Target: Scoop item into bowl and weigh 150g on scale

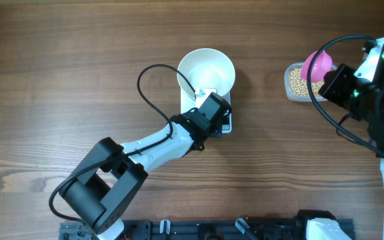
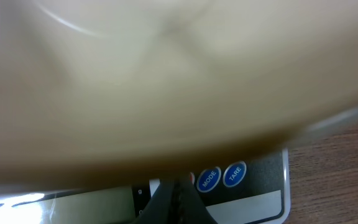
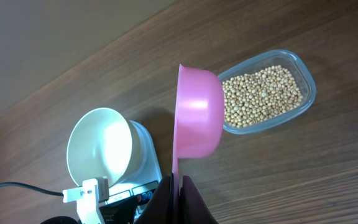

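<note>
**Overhead:** The bowl (image 1: 205,69) is seen top centre, white and with nothing in it, sat on the scale (image 1: 229,128), which is mostly covered. The left arm is stretched up from the lower left. The left gripper (image 1: 217,115) is parked over the scale's near edge, right below the bowl. Over in the upper right, a clear tub (image 1: 290,93) of beans (image 1: 297,81) is found, well apart from the bowl. A pink scoop (image 1: 317,65) is held over the tub by the right gripper (image 1: 327,75).

**Left wrist:** Most of the frame is taken up by the blurry underside of the bowl (image 2: 166,74). Below it, the scale's panel (image 2: 260,171) is shown with blue MODE (image 2: 208,178) and TARE (image 2: 234,174) buttons. The left gripper (image 2: 176,198) is clenched with its fingers pressed together and nothing between them. The tips are placed just beside the MODE button, though actual contact can't be made out. A display (image 2: 48,205) is glimpsed at lower left.

**Right wrist:** The pink scoop (image 3: 197,118) is gripped by its handle in the right gripper (image 3: 180,190), whose fingers are squeezed tight at bottom centre. The scoop is tipped on its side, so only its outside is seen and what's in it can't be told. The tub (image 3: 306,78) is behind it at upper right, and the beans (image 3: 263,93) are all piled in there. The bowl (image 3: 101,146) is at lower left, bare inside, on the scale (image 3: 146,155).
</note>
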Robot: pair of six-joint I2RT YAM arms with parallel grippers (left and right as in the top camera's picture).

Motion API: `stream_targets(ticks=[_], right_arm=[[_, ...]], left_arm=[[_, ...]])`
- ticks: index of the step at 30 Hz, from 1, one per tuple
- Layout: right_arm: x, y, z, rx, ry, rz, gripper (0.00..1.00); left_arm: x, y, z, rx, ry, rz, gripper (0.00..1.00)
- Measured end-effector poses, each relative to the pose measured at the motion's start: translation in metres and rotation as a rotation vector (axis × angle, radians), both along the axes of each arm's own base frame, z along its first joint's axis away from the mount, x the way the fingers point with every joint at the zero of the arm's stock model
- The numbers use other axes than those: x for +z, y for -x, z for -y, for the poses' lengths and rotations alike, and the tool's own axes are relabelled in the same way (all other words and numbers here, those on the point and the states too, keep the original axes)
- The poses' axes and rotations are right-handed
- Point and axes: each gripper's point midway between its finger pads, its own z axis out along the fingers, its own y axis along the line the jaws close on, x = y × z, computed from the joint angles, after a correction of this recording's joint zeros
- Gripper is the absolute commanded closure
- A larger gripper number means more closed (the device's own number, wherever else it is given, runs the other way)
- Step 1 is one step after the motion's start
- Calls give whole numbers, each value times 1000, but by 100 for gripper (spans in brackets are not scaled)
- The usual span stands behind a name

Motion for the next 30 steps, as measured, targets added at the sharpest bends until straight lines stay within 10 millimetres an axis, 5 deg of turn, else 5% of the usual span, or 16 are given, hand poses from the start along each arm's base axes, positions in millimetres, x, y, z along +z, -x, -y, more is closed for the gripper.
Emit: stream_targets(ticks=[30], right_arm=[[-1,2,0,0,0,-8,96]], left_arm=[[-3,-1,1,0,-2,-1,96]])
